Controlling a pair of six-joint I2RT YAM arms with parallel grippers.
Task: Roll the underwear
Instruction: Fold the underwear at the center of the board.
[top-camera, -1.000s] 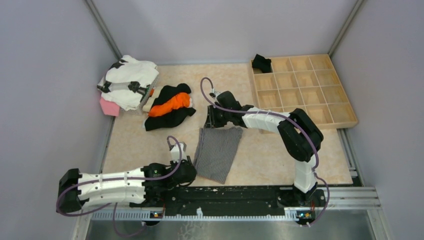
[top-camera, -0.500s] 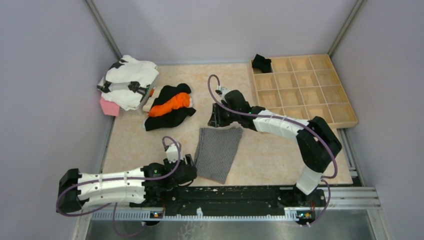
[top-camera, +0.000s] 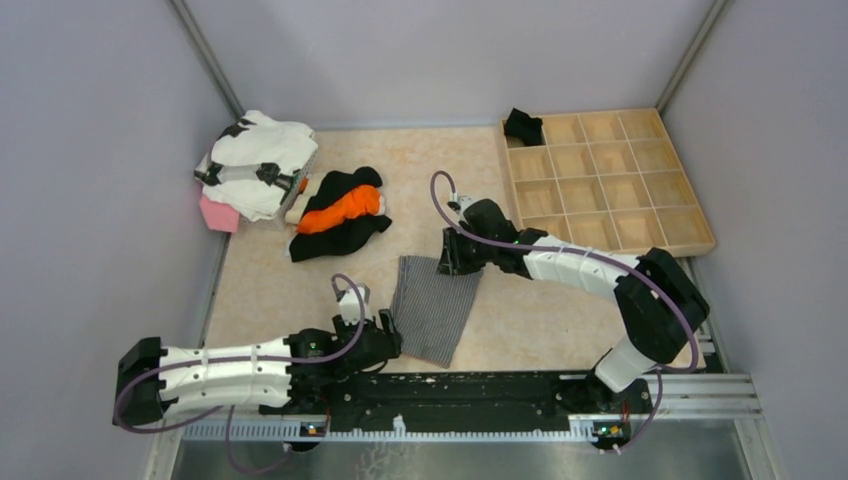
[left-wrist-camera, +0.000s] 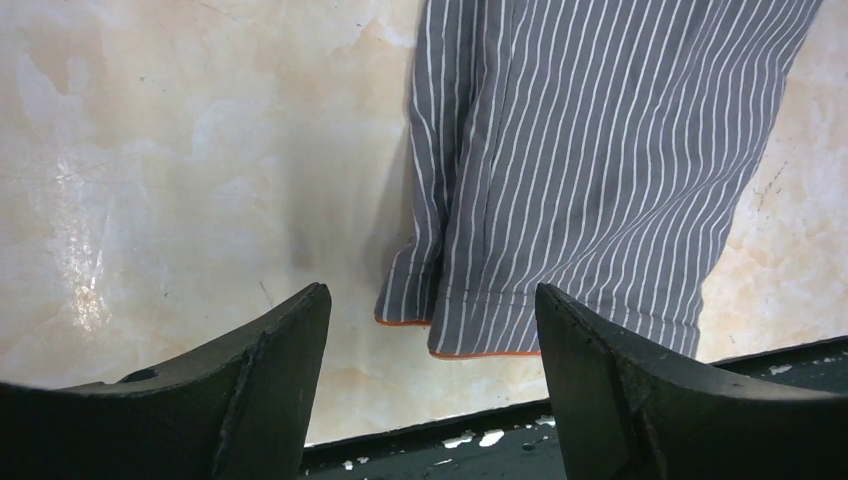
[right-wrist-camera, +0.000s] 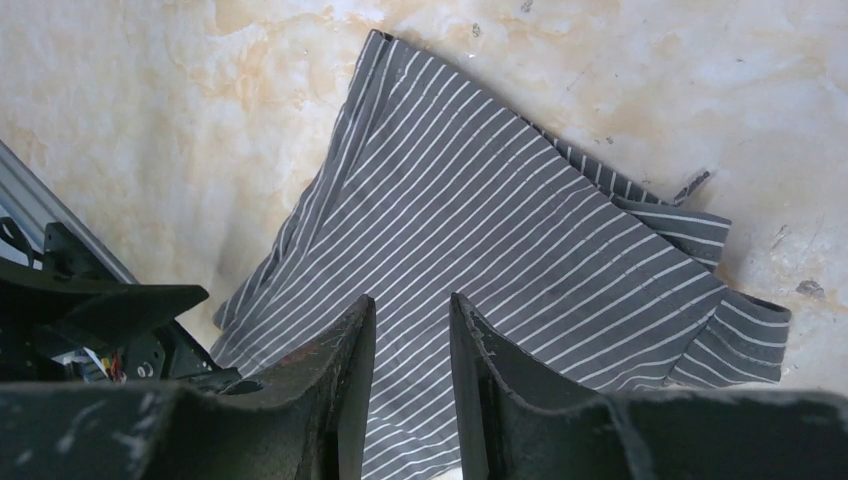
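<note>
the beige marbled table (top-camera: 560, 310) carries a wooden compartment tray (top-camera: 600, 112) at its far right. a heap of white clothes (top-camera: 258, 160) sits at the far left, with a black and orange garment (top-camera: 340, 215) just right of it. the grey striped underwear (top-camera: 432, 308) lies flat near the middle, toward the near edge. the right gripper (right-wrist-camera: 410, 298) hangs over its far end, fingers a narrow slit apart with nothing pinched. the left gripper (left-wrist-camera: 432, 300) sits low at its near left hem, jaws spread wide and empty. the black underwear (top-camera: 522, 126) rests bunched in the tray's far left compartment.
</note>
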